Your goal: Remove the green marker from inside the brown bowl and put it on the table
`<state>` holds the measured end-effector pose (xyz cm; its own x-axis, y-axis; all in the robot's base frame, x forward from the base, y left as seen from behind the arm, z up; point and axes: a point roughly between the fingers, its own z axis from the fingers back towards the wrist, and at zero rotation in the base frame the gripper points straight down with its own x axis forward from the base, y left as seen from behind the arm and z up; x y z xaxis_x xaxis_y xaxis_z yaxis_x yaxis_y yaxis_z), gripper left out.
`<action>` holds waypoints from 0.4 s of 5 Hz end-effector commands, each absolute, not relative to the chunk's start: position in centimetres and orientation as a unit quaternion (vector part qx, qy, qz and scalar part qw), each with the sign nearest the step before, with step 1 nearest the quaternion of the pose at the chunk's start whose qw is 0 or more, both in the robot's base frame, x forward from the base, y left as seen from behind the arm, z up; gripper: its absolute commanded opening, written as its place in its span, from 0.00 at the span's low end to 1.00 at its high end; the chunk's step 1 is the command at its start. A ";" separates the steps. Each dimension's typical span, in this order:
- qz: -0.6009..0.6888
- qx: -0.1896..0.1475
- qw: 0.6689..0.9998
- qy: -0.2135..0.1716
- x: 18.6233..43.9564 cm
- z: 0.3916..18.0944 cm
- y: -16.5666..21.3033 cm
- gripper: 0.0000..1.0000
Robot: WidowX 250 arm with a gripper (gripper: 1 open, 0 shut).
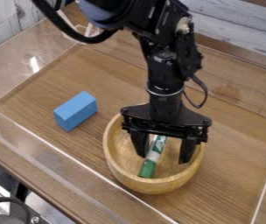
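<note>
Where the brown wood-grain tabletop spread out, edged with low clear walls, the black robot gripper reached down over the bowl, its fingers spread wide on either side of the marker, gripping nothing. The round light-brown wooden bowl stood beneath it. Left of the bowl in the view, apart from it, lay a solid blue block. Inside the bowl, the slim white-barrelled marker with green ends lay slanted.

Grooved, pale gray-white boards show at upper left, behind the work surface. More pale boards run across the upper right. Light falls over the scene, leaving whitish reflections along the clear edging at lower left.
</note>
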<state>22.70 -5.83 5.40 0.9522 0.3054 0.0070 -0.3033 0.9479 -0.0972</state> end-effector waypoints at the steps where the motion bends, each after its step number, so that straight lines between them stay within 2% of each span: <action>1: 0.153 -0.056 0.986 -0.033 23.1 6.4 -6.1 1.00; 2: 0.157 -0.056 0.985 -0.032 23.0 6.3 -6.1 1.00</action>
